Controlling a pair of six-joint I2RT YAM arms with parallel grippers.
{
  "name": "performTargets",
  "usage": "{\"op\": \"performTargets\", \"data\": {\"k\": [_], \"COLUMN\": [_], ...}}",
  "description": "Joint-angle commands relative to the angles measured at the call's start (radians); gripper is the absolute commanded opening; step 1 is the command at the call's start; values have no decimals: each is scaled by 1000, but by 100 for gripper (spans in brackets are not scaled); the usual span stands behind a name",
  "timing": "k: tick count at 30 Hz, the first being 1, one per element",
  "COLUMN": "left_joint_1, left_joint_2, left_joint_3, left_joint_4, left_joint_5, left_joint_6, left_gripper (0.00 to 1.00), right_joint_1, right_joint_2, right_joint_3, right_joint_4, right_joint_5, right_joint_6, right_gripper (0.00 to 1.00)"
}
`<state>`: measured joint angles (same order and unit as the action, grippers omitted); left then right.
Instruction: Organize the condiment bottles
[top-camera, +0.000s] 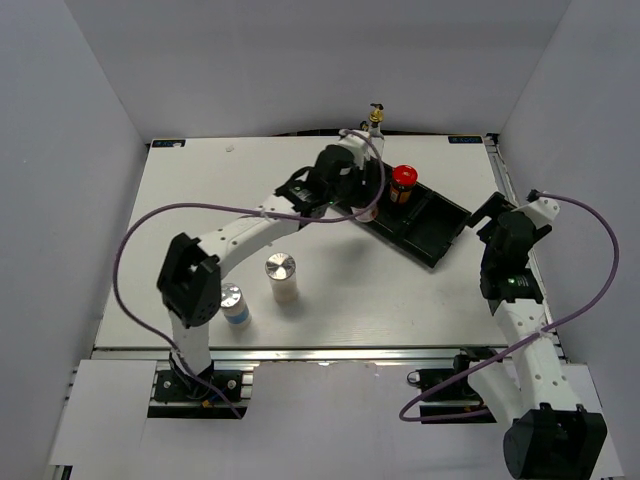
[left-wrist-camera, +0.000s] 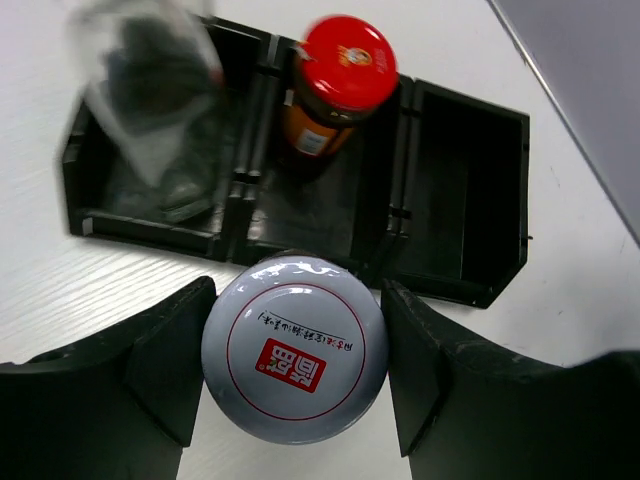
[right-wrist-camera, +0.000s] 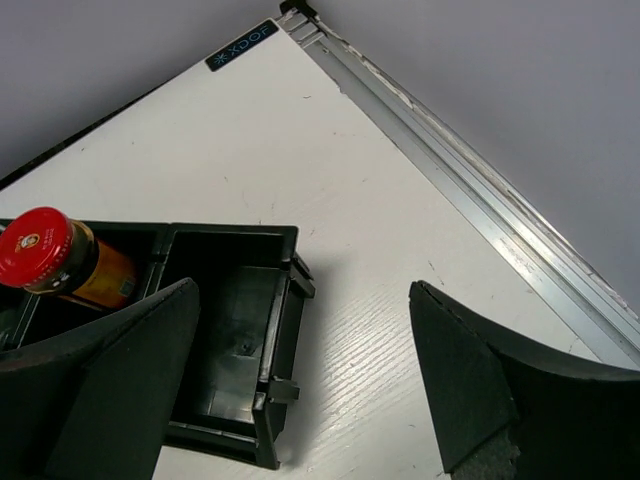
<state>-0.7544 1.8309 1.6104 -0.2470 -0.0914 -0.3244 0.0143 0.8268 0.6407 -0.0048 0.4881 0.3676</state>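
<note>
My left gripper (left-wrist-camera: 297, 305) is shut on a small white-lidded jar (left-wrist-camera: 295, 345), held at the near wall of the black tray (left-wrist-camera: 470, 200). A red-lidded brown jar (left-wrist-camera: 335, 85) stands in the tray's middle compartment. A blurred clear glass bottle (left-wrist-camera: 150, 90) stands in its left compartment; its gold pourer (top-camera: 376, 118) shows above my left gripper (top-camera: 362, 195). Two silver-capped shakers (top-camera: 281, 275) (top-camera: 233, 303) stand on the table near the left arm. My right gripper (right-wrist-camera: 300, 295) is open and holds nothing, beside the tray's right compartment (right-wrist-camera: 240, 330).
The tray (top-camera: 435, 225) lies slantwise at the back right of the table. Its right compartment holds nothing. The metal table edge (right-wrist-camera: 500, 230) runs close past my right gripper (top-camera: 485, 215). Grey walls close in the table on three sides.
</note>
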Motion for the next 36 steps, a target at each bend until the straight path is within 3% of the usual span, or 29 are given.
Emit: {"op": "performTargets", "data": {"k": [1,5,11,20,25,30,33,36], "left_joint_1": [-32,-60,-69,-72,-74,-74,-72,-74], "left_joint_2": [45,155,280,383,475,516,522,528], "left_joint_3": [167,287,402,441,531,546,528,529], "left_joint_4": [48,22,29,146,109,95,75,43], "left_joint_5": [39,78,4,-65,-87,-146,-175,-180], "left_joint_6": [31,41,47,67,76,77,73,68], "left_gripper": [0,0,0,0,1,32,62,76], "right_joint_1": [-40,-54,-59,-62,-63,-65,-65,-65], "right_joint_2": [-38,-72,-78,-75,-63,-55,-49,-63], "right_joint_3": [-9,-29,-41,-64,-65,-72,-53,-29], "right_joint_4": [15,34,43,80,83,92,42,6], "right_joint_5": [-17,-20,-19,-26,-36,-82,-91,-147], "right_joint_6": [31,28,17,5,1,-2,-7,-7], "right_gripper": [89,89,89,89,90,89,89,89]}}
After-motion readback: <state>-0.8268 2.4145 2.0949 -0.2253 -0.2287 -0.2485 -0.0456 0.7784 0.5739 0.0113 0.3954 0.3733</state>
